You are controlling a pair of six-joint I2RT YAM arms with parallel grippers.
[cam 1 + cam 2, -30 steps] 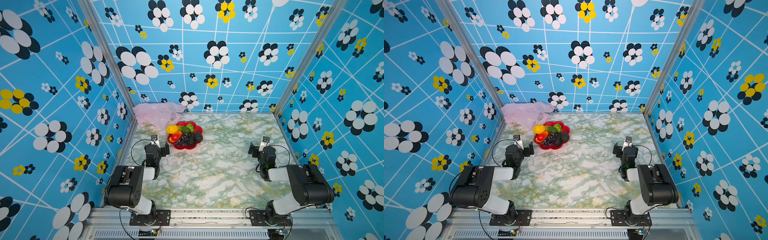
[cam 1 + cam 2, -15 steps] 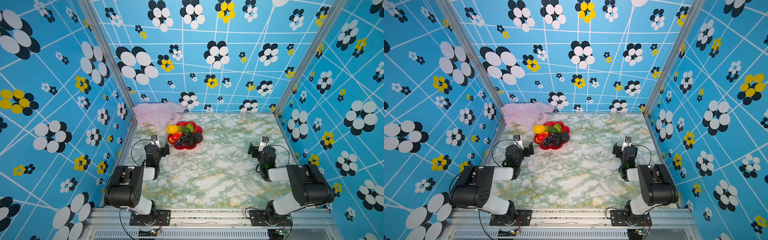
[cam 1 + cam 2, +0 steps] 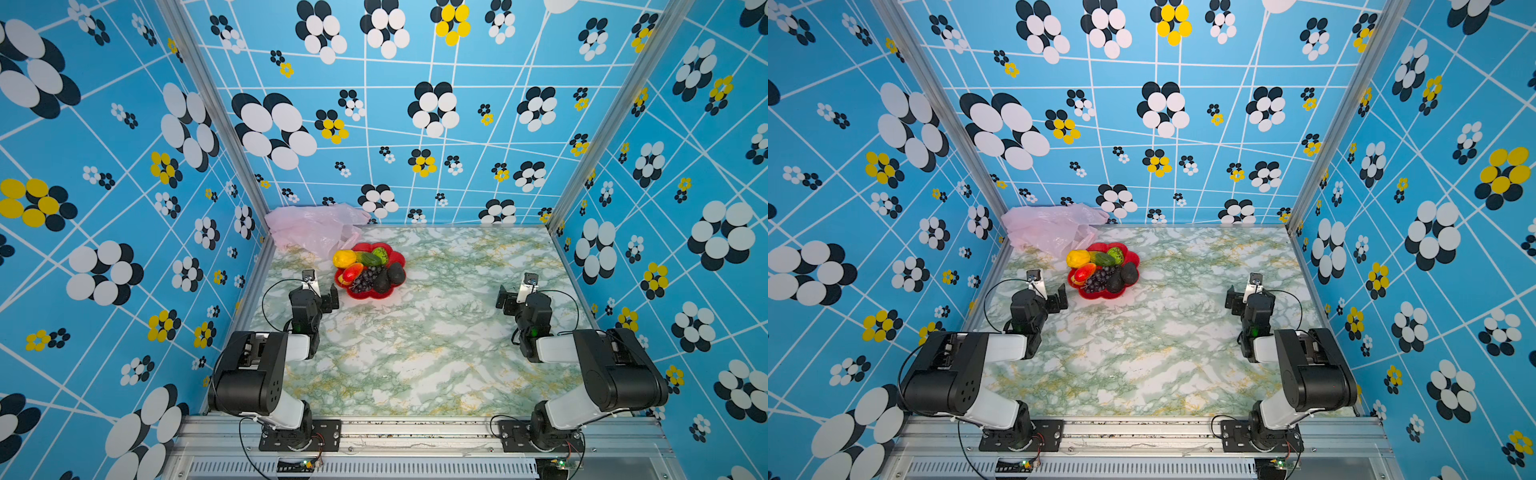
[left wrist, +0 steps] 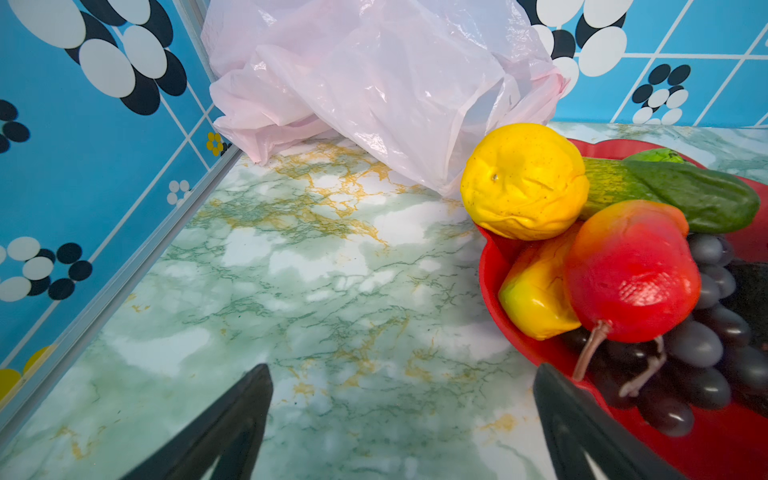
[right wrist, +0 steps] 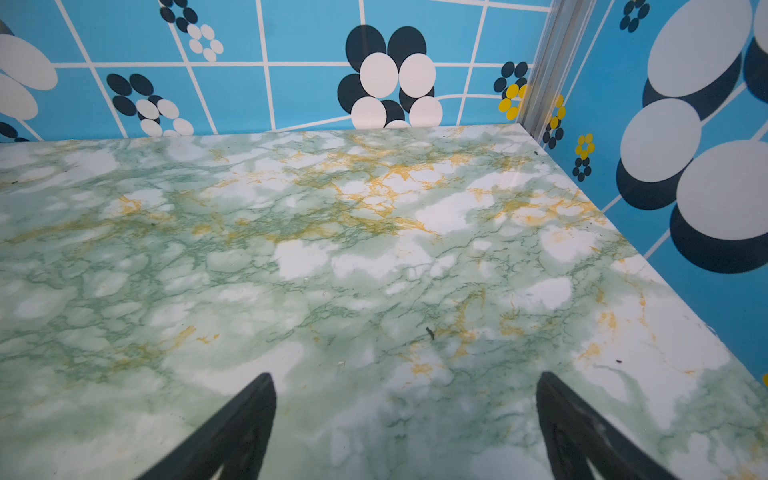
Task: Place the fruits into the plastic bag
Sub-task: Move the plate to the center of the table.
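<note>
The plastic bag (image 3: 311, 226) lies in the worktop's (image 3: 415, 340) far left corner, with the fruits (image 3: 368, 270) in a red dish (image 3: 365, 294) just before it. The left gripper (image 4: 403, 370) is beside the dish and the right gripper (image 5: 405, 378) near the right edge, both with jaws spread.

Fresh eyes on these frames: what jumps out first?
A red dish heaped with fruits sits far-left on the table, just in front of the crumpled pink bag in the corner. The left gripper and right gripper are open and empty; the left one is beside the dish.

Open table (image 3: 415, 340), except dish (image 3: 365, 294) crowding the bag (image 3: 309, 226).
</note>
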